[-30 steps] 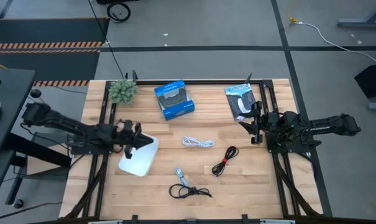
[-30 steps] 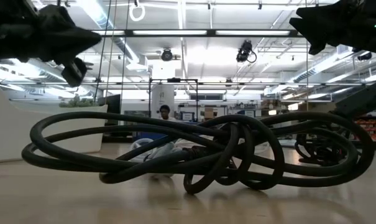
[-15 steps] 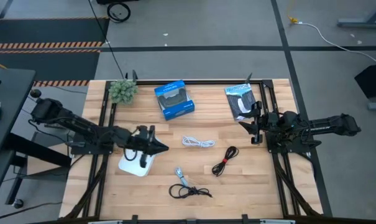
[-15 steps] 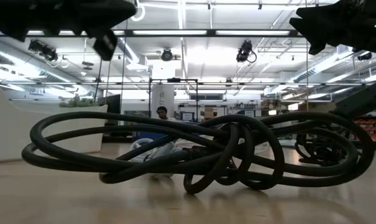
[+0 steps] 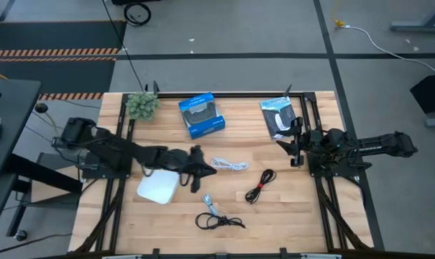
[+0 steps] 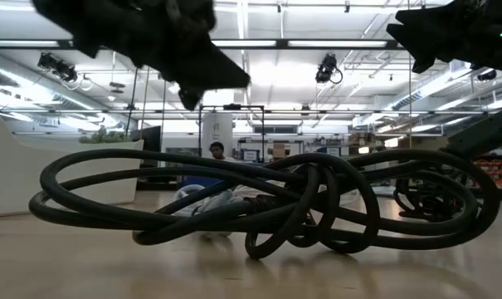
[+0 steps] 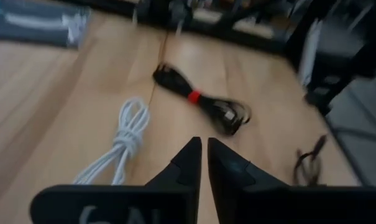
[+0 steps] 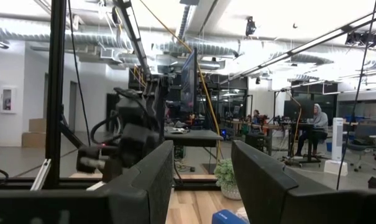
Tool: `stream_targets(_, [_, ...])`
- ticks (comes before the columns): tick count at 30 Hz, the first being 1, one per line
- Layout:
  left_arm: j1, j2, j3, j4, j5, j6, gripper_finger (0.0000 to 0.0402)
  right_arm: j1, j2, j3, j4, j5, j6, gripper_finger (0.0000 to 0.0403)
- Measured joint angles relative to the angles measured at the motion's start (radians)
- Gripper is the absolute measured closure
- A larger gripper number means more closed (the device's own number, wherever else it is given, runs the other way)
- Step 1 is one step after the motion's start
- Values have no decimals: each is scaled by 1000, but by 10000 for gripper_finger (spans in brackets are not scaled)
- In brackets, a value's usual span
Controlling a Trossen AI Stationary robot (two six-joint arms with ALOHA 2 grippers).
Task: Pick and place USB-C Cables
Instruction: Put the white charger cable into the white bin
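Observation:
Three coiled cables lie flat on the wooden table. The white cable (image 5: 229,165) is at the middle, the black cable with a red tie (image 5: 259,185) to its right, and the black cable with a silvery plug (image 5: 216,216) near the front edge. My left gripper (image 5: 208,171) hovers shut just left of the white cable and touches nothing. In the left wrist view its fingertips (image 7: 203,152) point past the white cable (image 7: 122,146) toward the red-tied cable (image 7: 200,101). My right gripper (image 8: 203,168) waits open above the table's right side (image 5: 295,147).
A white rounded square dish (image 5: 157,188) lies left of the cables, under my left arm. A blue box (image 5: 201,115), a black-and-white packet (image 5: 278,115) and a small plant (image 5: 142,105) stand along the far edge. Bare wood lies between the cables.
My left arm has reached toward the table's right, from above the white dish to just left of the white cable. The cables and my right arm have kept still.

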Motion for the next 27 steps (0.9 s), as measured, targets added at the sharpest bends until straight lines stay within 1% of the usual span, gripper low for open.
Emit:
stream_targets(3, [11,68,95,-123,6,28,341,0,0,0,0,0,0,234])
stream_targets(9, [41,194,290,-341,8,86,271,0,0,0,0,0,0,234])
stream_targets(15, [76,303,457,-490,7,163,213,0,0,0,0,0,0,234])
stream_targets(21, [111,390,575,-589,7,249,177,0,0,0,0,0,0,234])
stream_targets(27, [150,450,606,-609,8,287,164,0,0,0,0,0,0,234])
